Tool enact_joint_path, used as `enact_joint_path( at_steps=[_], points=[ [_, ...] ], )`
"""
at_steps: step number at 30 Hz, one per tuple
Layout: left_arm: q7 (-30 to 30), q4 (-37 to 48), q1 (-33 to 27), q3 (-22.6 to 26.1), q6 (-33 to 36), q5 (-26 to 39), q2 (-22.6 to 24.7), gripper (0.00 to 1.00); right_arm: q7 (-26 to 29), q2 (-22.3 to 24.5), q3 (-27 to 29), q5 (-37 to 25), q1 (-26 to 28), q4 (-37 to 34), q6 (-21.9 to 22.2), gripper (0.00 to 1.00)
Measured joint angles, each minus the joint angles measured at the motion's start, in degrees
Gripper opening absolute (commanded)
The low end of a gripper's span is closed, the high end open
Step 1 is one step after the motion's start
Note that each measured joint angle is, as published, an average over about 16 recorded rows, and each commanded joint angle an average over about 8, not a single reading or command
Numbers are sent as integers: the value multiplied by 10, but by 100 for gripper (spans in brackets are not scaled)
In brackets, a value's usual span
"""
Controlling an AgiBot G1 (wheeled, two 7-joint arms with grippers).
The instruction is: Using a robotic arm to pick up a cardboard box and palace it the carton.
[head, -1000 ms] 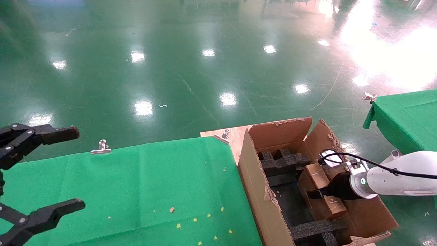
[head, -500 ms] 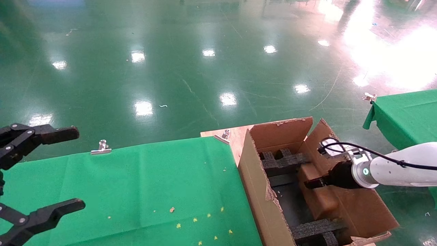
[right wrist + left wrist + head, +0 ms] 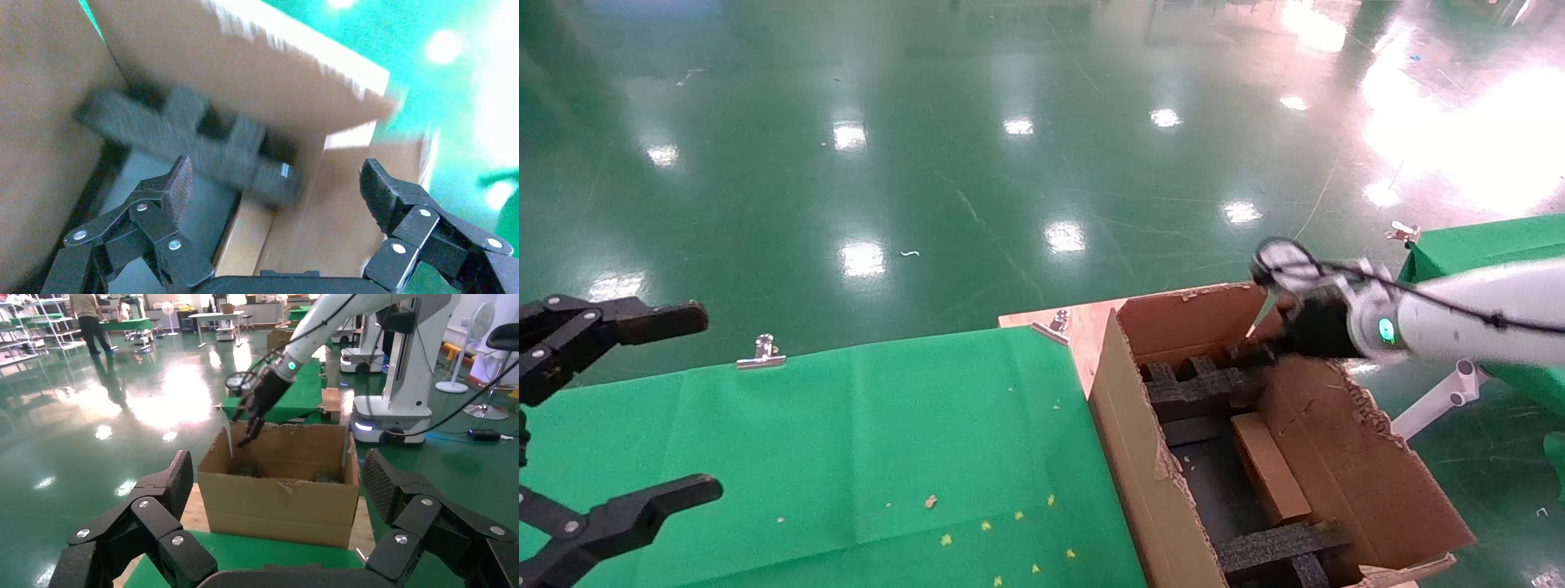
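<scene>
While the right gripper (image 3: 1258, 353) hangs spread and empty, the cardboard box (image 3: 1269, 467) lies below its fingers inside the carton (image 3: 1140, 457); it looks light, stiff, best pinched across its long sides

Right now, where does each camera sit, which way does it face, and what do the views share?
Head view: on the head, looking forward and down at the green-clothed table and the large brown corrugated carton; open left gripper at the left edge, white right arm over the carton.
Left wrist view: along the open left gripper toward the carton, right gripper above it.
Right wrist view: past the open right gripper down into the carton.
Shared: carton in all; small brown cardboard box inside, in head and right wrist.
</scene>
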Motion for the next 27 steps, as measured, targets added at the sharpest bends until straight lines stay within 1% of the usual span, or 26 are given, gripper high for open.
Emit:
enact_joint_path(
  at_steps=[4,7,13,19,23,27],
  points=[
    [0,0,0,0,0,0,0,100,-33,0,12,-10,30,38,3,100],
    [0,0,0,0,0,0,0,100,-62,0,24,-5,46,64,5,100],
    [0,0,0,0,0,0,0,100,-135,-1,55,32,63,107,3,100],
    [0,0,0,0,0,0,0,100,-204,-7,84,74,70,131,-7,100],
    [0,0,0,0,0,0,0,100,-232,-12,96,93,71,138,-14,100],
    [0,0,0,0,0,0,0,100,-243,-13,102,101,71,140,-18,100]
  ],
)
